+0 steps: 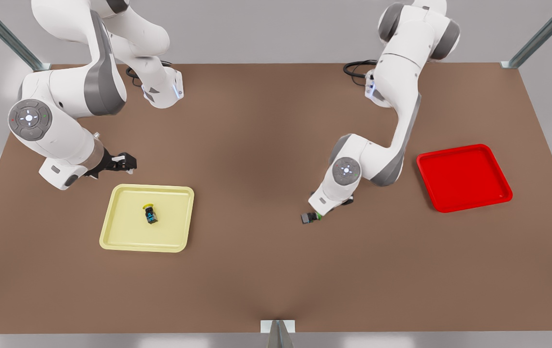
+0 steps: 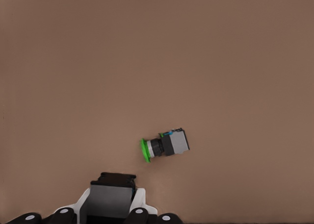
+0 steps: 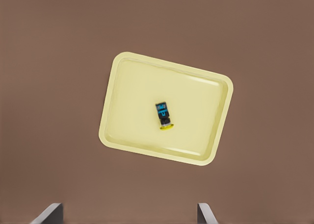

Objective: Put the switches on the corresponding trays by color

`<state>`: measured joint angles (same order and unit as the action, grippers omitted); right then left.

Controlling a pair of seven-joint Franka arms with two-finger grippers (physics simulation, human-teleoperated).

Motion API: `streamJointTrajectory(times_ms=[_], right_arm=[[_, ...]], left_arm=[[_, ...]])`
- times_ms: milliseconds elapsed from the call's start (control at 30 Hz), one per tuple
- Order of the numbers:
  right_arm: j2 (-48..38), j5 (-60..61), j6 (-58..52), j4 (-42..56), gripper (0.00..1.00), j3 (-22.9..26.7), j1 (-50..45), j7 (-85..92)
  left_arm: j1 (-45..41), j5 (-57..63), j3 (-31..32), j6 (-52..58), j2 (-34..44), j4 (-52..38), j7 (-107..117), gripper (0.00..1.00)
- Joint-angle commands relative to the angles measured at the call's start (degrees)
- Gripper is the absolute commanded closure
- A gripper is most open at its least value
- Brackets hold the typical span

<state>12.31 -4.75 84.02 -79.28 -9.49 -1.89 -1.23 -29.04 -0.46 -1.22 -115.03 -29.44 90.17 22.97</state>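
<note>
Yellow switch lies in the yellow tray; green switch lies on the table under the other arm.

At the front view's left, the right gripper (image 1: 128, 163) hangs above the table (image 1: 256, 270) just behind the pale yellow tray (image 1: 116, 232), its fingers spread apart and holding nothing. The yellow switch (image 1: 150, 213) lies on its side near the middle of that tray, apart from the rim. Toward the front view's right, the left arm reaches low over the bare tabletop, and the green switch (image 1: 310, 217) lies on its side on the table just beside its wrist. The left gripper (image 2: 114, 187) sits near that switch without touching it; whether its fingers are parted I cannot tell. Farther right, well apart, sits the red tray (image 1: 498, 164).
</note>
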Motion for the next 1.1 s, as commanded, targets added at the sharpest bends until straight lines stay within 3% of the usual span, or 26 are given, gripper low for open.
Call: streamJointTrajectory(times_ms=[0,133,333,533,967,1000,1033,1067], right_arm=[[0.0,0.0,0.0,0.0,0.00,0.0,0.0,0.0],[0.0,0.1,0.0,0.0,0.00,0.0,0.0,0.0],[0.0,0.1,0.0,0.0,0.00,0.0,0.0,0.0],[0.0,0.1,0.0,0.0,0.00,0.0,-0.1,0.0],[0.0,0.1,0.0,-0.1,0.00,0.0,-0.3,-0.1],[0.0,0.1,0.0,-0.1,0.00,0.0,-0.3,-0.1],[0.0,0.0,0.0,-0.1,0.00,0.0,-0.3,-0.1],[0.0,0.0,0.1,0.0,0.00,0.0,-0.3,-0.1]], left_arm=[[0.5,-3.2,0.0,-0.2,0.6,1.0,-1.0,0.57],[7.2,-2.4,0.0,-0.6,9.1,13.6,-10.7,0.57],[15.1,-1.4,0.0,-0.5,17.3,23.6,-19.3,0.57],[24.6,-1.4,0.0,-0.5,17.7,26.5,-29.2,0.56],[36.8,5.3,0.0,-4.1,16.5,32.4,-43.9,0.55],[37.0,5.6,0.0,-4.1,16.5,32.5,-44.5,0.34],[37.7,5.7,0.0,-4.1,16.4,32.5,-44.4,0.00],[37.7,5.7,0.0,-4.1,16.3,32.5,-44.4,0.00]])
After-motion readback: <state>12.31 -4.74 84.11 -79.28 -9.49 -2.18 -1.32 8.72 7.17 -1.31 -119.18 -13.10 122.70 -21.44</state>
